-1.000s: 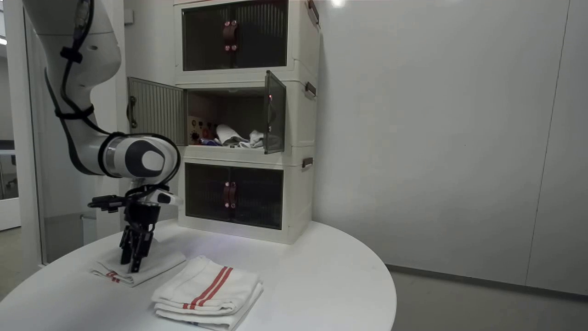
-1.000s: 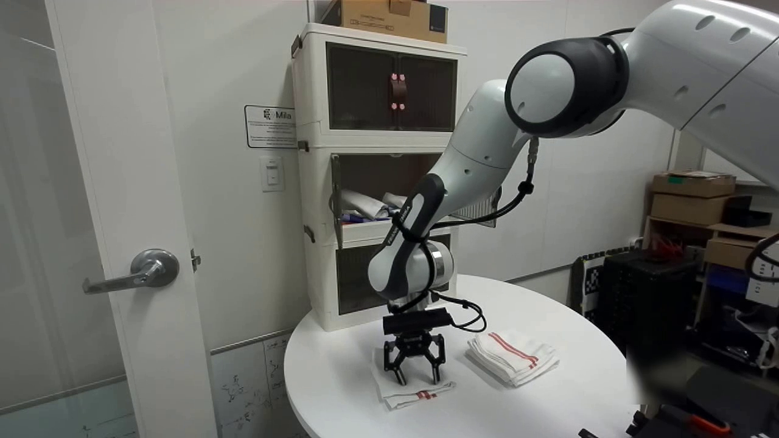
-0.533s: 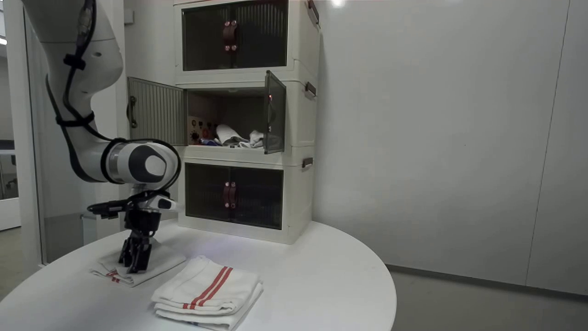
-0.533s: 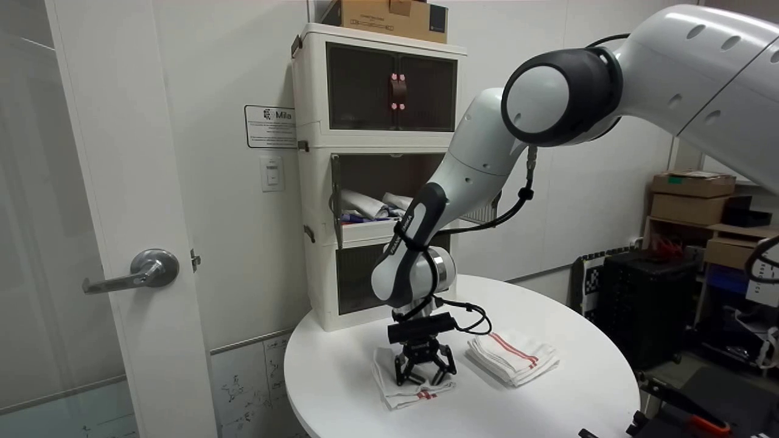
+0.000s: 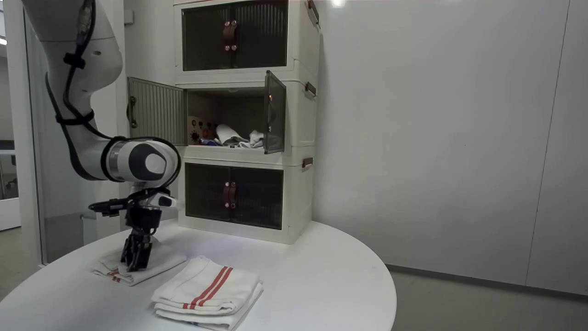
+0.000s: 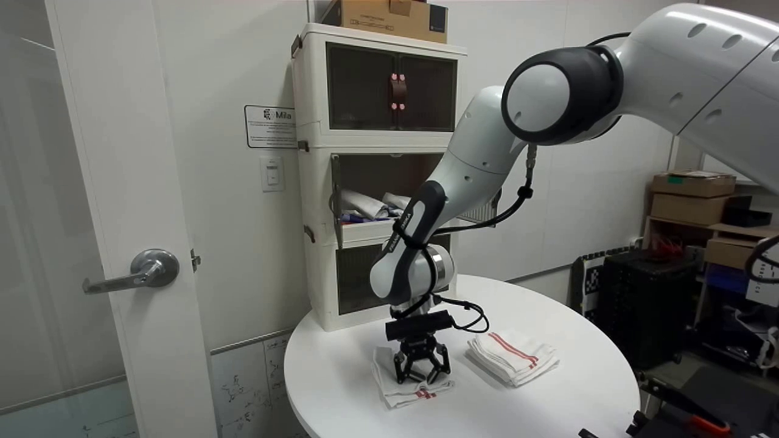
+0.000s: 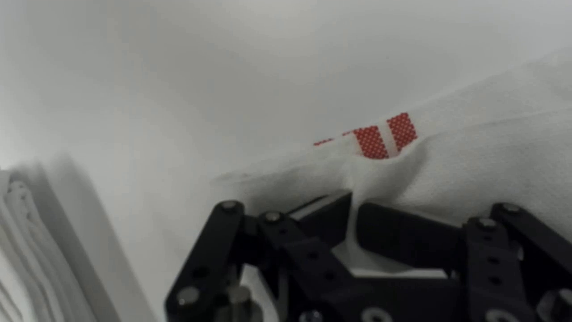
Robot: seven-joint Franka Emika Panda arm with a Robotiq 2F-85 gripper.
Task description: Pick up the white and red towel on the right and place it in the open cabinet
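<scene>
White cloth with red stripes: the striped towel (image 5: pixel 209 292) lies folded on the right in both exterior views, untouched, on a round white tabletop (image 5: pixel 330 285). Its edge shows several layers; whether the lowest belong to another cloth cannot be told. Near it but apart, a flatter cloth (image 6: pixel 386 380), white with a small red mark, lies under the black claw (image 7: pixel 353 219). The claw reaches down with its jaws nearly together, a thin fold of this flatter cloth pinched between them; how firm the pinch is cannot be seen.

The likeliest trouble is a wrong pick: if the striped towel is the one meant, lifting from here would carry off its neighbour. The fold also looks shallow, so the cloth might slip free or unfold on the way up. At the open cabinet (image 5: pixel 301 119), the middle of three stacked white units, a hanging corner could snag on the tinted door (image 5: pixel 275 119) jutting forward, or catch on the white bundles (image 5: pixel 228 134) inside.

The tabletop is smooth and pale, with the cabinet stack standing at its edge. Around it are a plain light wall (image 5: pixel 436 115), a white room door with a metal lever (image 6: pixel 134 278), and cardboard boxes (image 6: pixel 684 208) on shelving.
</scene>
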